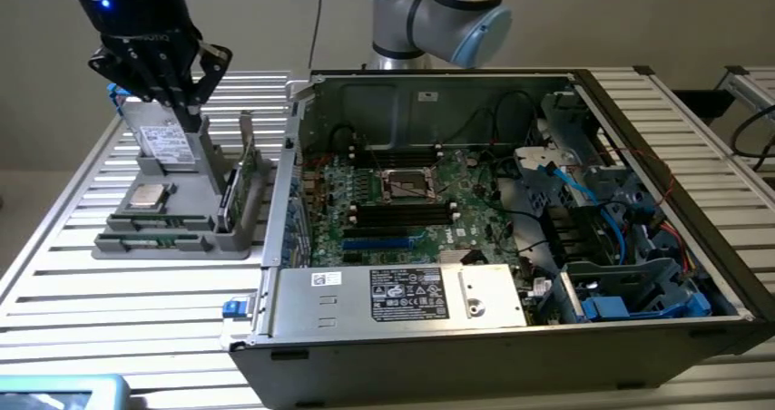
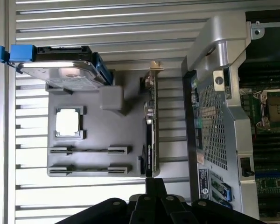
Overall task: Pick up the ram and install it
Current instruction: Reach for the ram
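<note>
Pincer (image 1: pixel 170 83) above tray (image 1: pixel 194 221), slatted table (image 1: pixel 122 292)

Spotted open PC case (image 1: pixel 485 365) on slatted table (image 1: pixel 122 301), motherboard (image 1: pixel 400 215) bare inside, grey holder tray (image 2: pixel 98 130) beside, hard drive (image 2: pixel 60 70) propped up, CPU chip (image 2: pixel 68 122) flat, green bracketed card (image 2: pixel 150 126) on edge

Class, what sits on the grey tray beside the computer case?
A hard drive, a silver chip and an upright card. Its two long slots' contents are unclear. What lies under the hard drive is covered.
</note>
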You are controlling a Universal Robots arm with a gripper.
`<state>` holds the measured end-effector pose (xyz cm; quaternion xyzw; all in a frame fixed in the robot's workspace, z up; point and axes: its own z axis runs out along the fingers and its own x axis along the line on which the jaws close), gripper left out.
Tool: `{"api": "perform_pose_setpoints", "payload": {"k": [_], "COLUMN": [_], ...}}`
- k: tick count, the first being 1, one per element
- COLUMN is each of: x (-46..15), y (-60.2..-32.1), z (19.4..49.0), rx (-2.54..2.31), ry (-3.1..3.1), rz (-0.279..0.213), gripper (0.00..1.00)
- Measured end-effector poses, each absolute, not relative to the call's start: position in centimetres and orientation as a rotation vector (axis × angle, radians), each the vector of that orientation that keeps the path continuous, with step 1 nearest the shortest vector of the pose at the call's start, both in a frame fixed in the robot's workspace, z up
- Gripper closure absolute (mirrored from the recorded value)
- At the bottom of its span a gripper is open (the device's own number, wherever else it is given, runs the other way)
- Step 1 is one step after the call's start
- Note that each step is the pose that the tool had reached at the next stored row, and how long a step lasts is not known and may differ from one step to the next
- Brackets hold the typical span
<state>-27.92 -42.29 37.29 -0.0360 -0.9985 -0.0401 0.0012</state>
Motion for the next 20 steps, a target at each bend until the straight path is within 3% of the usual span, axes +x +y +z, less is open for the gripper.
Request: {"api": "perform_pose_setpoints", "payload": {"k": [20], "x": [-33.6], "y": [-43.0], "z": [35.5], "rx": [-0.111], "ry": [-3.135], "rz": [-0.109], "gripper": [0.89]}}
